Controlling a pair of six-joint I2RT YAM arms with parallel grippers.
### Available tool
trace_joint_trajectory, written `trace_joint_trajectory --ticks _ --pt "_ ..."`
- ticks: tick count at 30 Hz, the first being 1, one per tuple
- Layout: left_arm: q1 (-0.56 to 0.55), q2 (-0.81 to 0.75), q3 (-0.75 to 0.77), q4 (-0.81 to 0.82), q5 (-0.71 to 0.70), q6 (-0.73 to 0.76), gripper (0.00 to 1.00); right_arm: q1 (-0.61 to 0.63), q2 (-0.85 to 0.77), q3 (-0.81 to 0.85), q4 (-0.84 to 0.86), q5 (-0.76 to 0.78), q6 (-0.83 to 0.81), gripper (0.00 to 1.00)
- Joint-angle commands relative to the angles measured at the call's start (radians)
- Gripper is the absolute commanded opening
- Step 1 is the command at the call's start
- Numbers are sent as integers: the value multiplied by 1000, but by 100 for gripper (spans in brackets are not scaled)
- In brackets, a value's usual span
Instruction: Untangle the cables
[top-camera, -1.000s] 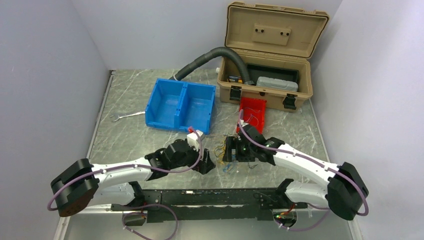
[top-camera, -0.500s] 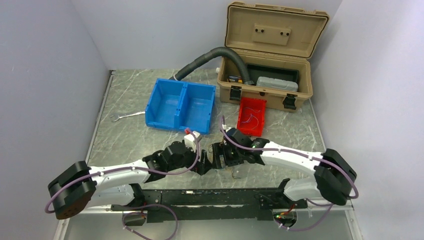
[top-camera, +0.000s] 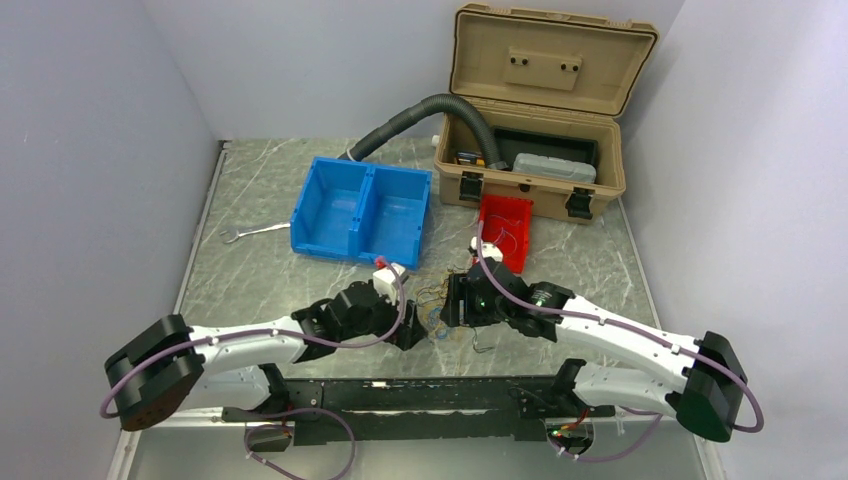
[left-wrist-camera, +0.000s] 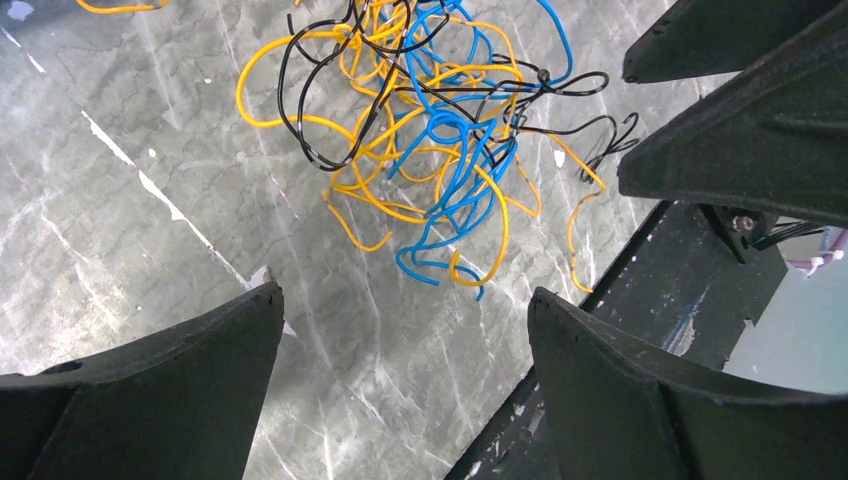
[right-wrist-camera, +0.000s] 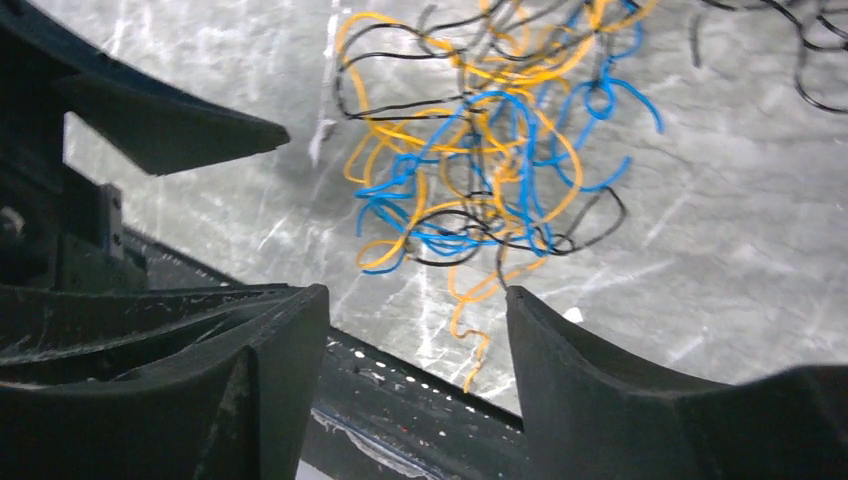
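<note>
- The cables are seen tangled in one heap on the table, between both grippers.
- The left gripper is spread wide, with nothing gripped.
- The right gripper is parted too, with a yellow strand end lying loose in its gap.

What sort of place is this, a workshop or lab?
Likely a robot test bench staged as a workshop: white walls enclose a marble-patterned table holding an open toolbox, a wrench and a blue bin.

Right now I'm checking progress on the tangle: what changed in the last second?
The right gripper swung left toward the left gripper, then drew back right. Its jaws stand open, holding none of the cables. The left gripper, blue bin and toolbox stayed put.
</note>
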Motion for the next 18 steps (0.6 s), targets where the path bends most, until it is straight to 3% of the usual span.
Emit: trace_joint_trajectory --ticks 1,6,10,14,16,17,18 --pt "-4 59 74 34 14 28 93 3 -17 1 -101 157 88 64" --pt "-4 115 129 48 16 31 89 -41 -21 36 -139 231 54 63" --pt "-3 179 177 51 3 27 84 -163 2 67 -140 209 -10 63" --pt "-3 262 220 72 42 23 75 -320 14 83 -104 164 -37 75" --pt "-3 293 223 75 50 10 59 -368 18 90 -92 166 -13 82" --pt "-3 300 220 74 49 3 44 -382 21 90 -88 173 7 83" --pt "-3 302 216 75 49 1 19 -392 26 87 -84 181 31 83"
